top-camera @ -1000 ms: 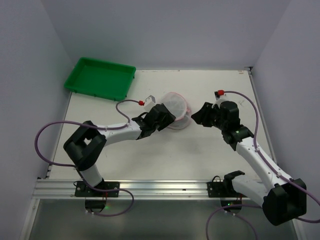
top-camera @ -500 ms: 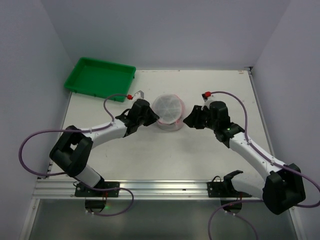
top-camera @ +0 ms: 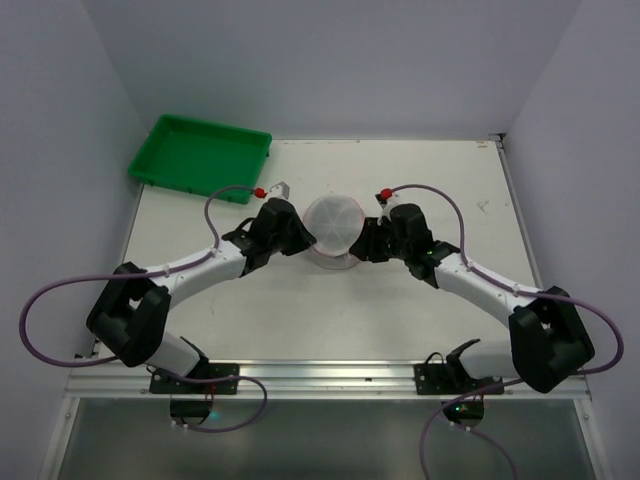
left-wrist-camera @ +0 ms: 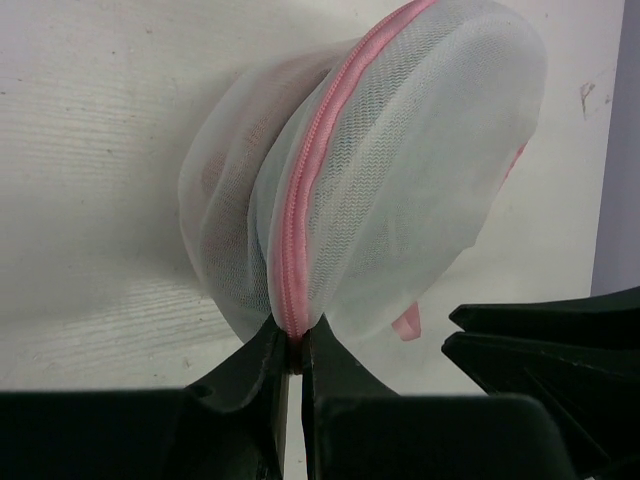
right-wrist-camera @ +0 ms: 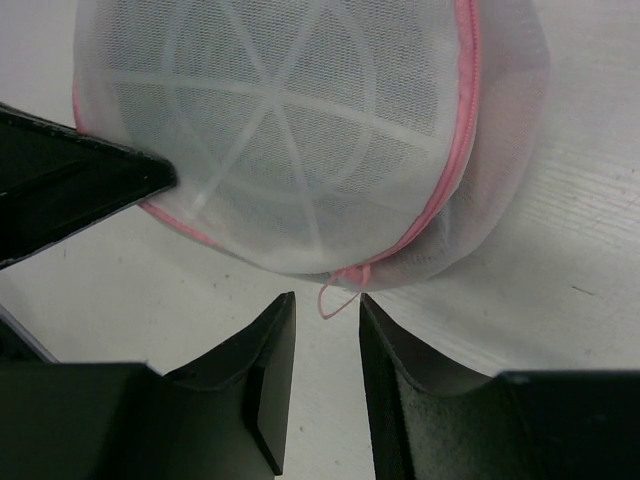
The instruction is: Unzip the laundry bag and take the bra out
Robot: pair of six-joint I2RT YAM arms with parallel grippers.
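a: entry one, laundry bag (top-camera: 333, 227). location?
b: middle of the table (top-camera: 420, 320), between the two grippers. white mesh, pink zipper (left-wrist-camera: 300, 200) running round it.
a: left gripper (left-wrist-camera: 291, 352)?
b: jaws closed, pinching the zipper rim at the bag's near edge.
a: right gripper (right-wrist-camera: 325, 330)?
b: jaws a narrow gap apart, clamping nothing. a thin pink pull loop (right-wrist-camera: 338, 296) hangs from the zipper at the mouth of that gap.
a: other stock?
b: green tray (top-camera: 200, 158), far left corner, well apart from the bag.

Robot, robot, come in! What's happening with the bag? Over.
Left gripper shut on bag rim. Right gripper open at pink loop. Bag zipped. Nothing in the way. Over.
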